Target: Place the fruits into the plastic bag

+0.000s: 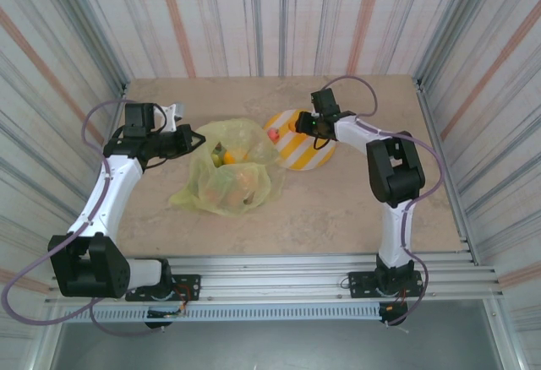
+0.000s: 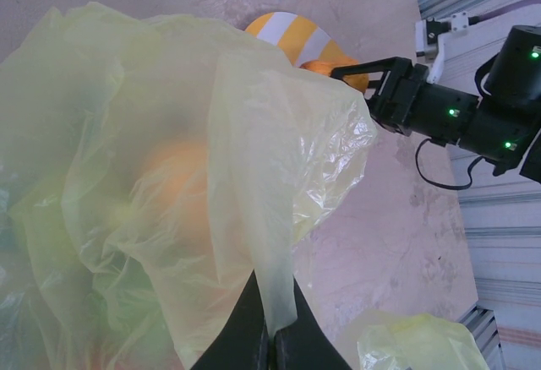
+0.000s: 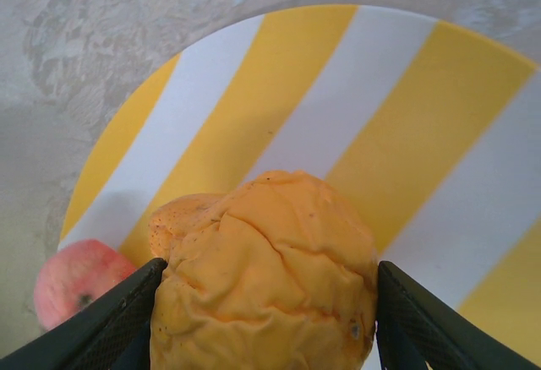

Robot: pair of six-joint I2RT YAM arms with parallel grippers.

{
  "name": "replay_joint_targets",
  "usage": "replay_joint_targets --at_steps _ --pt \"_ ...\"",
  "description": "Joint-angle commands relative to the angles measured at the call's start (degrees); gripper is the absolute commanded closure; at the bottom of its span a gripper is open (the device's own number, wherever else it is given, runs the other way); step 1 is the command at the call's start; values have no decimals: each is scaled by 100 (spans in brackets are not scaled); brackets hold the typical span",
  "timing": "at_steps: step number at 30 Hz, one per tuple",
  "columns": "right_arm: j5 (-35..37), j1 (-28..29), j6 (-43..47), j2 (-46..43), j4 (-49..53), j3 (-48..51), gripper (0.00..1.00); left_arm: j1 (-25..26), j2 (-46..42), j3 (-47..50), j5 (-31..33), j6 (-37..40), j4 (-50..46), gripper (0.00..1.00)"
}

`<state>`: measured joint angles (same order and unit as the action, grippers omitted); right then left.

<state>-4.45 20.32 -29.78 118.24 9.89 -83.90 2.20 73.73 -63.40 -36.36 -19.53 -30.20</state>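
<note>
Evidently the left fingers are pinched together on a fold of the bag, holding its rim up off the counter, probably so the mouth gapes toward the plate. The right fingers straddle the orange fruit, one beside each flank. It sits deep between them on the plate, with a red fruit just beside it at the plate's edge.

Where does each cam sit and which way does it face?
Top external: above and behind the bases, looking down on the table; both arms show.
Left wrist: on the left arm, facing along its jaws, shut on the plastic bag, toward the right arm.
Right wrist: looking down at the striped plate; jaws straddle an orange fruit.
Shared: all three show the plate.
</note>
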Motion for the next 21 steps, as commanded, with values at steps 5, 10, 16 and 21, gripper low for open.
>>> replay_joint_targets --at_steps 5,10,16,21 --pt "-37 -107 1 -867 -253 831 39 -56 45 -61 -104 28 -101 100" --pt "-146 -182 77 -1586 -379 1446 40 -57 19 -68 -82 37 -103 100" --pt "-703 -45 79 -2615 -612 2355 42 -63 10 -55 -86 19 -97 100" --pt "-800 178 134 -3324 -471 2816 42 -78 35 -50 -108 2 -81 100"
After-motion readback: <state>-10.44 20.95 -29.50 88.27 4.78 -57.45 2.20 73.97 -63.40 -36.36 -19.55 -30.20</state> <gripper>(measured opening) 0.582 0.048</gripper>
